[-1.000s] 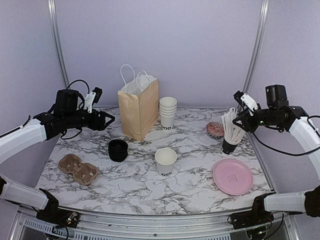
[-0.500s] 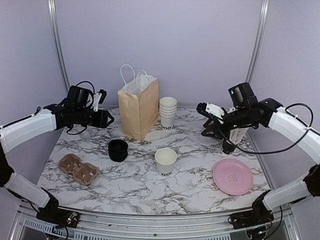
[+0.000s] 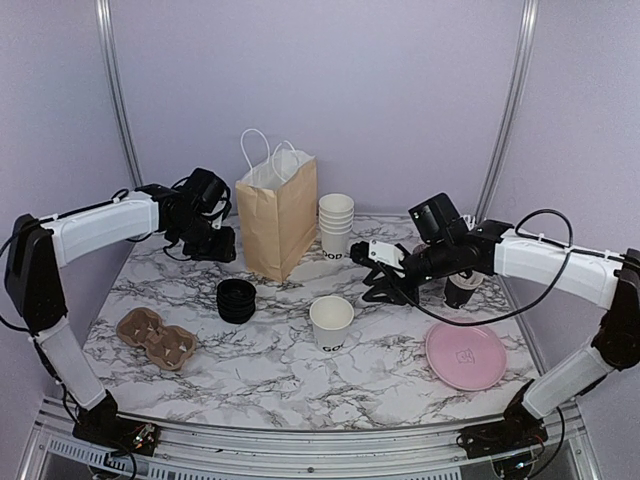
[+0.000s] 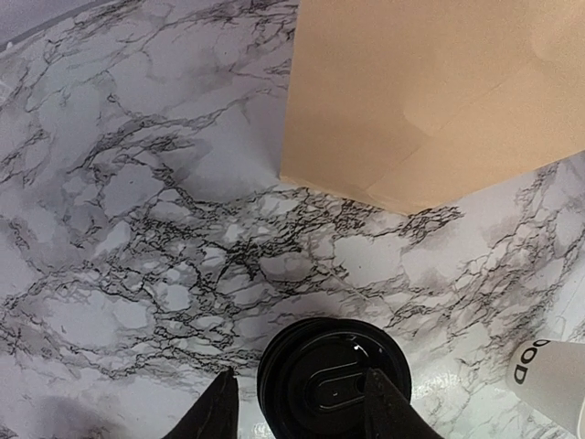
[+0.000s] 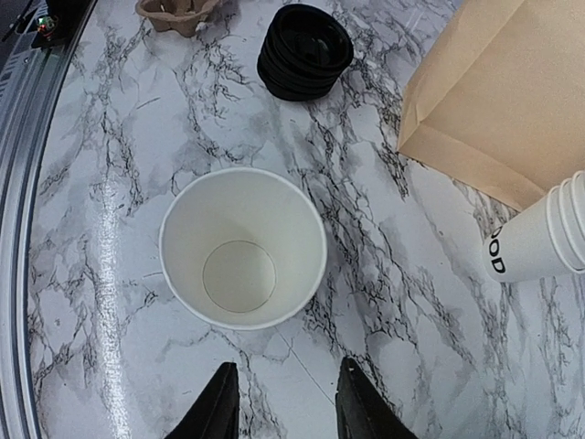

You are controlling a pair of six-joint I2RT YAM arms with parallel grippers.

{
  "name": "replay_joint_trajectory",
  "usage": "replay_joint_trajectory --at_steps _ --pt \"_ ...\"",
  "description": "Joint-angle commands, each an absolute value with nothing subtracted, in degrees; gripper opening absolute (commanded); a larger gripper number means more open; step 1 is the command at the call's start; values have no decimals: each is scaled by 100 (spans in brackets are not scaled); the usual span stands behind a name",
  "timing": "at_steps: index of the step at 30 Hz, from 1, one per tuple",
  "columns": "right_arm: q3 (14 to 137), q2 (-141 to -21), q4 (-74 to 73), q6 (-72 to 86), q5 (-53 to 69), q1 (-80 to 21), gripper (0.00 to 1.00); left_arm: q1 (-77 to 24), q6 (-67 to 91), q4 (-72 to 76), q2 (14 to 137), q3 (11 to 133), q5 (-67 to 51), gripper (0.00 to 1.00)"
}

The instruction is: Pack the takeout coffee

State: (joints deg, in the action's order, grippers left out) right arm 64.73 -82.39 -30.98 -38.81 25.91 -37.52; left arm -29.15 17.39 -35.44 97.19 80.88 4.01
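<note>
No lidded cup shows in any view. A lone lidless white paper cup [image 3: 332,322] with dark lettering stands upright mid-table, also seen from above in the right wrist view [image 5: 243,247]. My right gripper [image 3: 385,288] is open and empty, hovering just right of and behind that cup; its jaws [image 5: 283,407] stand apart beside the cup's rim. My left gripper [image 3: 218,248] is open and empty next to the brown paper bag [image 3: 278,215]. Its jaws [image 4: 302,407] stand apart above the stack of black lids [image 4: 334,380], which sits at mid-left [image 3: 236,300].
A stack of lidless white cups [image 3: 336,222] stands right of the bag. A cardboard cup carrier [image 3: 155,338] lies front left. A pink plate [image 3: 465,353] lies front right, with a black cup of straws [image 3: 462,270] behind it.
The right arm has swung left and down from the straws to the lone cup. The left gripper has moved right and down toward the bag and lids.
</note>
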Motion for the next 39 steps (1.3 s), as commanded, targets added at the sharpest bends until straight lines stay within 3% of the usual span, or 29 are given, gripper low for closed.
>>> replay_joint_trajectory --at_steps 1,7,18,25,29,32,39 --pt "6286 -8204 -2566 -3797 2750 -3943 36 -2995 1874 -4597 10073 8410 1077 46" --pt "5978 -8092 -2383 -3817 2676 -3992 36 -3089 1824 -4920 10386 8517 871 49" --pt "5769 -7929 -2285 -3950 2444 -3992 36 -3129 1824 -5264 10801 8788 1291 25" --pt "5739 -7963 -2277 -3998 2393 -3991 36 -3138 1806 -5299 10923 8910 1243 20" --pt "5723 -7963 -2285 -4015 2371 -3995 36 -3138 1816 -5322 11013 8936 1174 29" --pt "5713 -7962 -2293 -4034 2355 -3992 36 -3138 1819 -5326 11091 8955 1103 29" --pt "5687 -7963 -2290 -4065 2333 -3991 36 -3155 1813 -5335 11147 9021 1131 17"
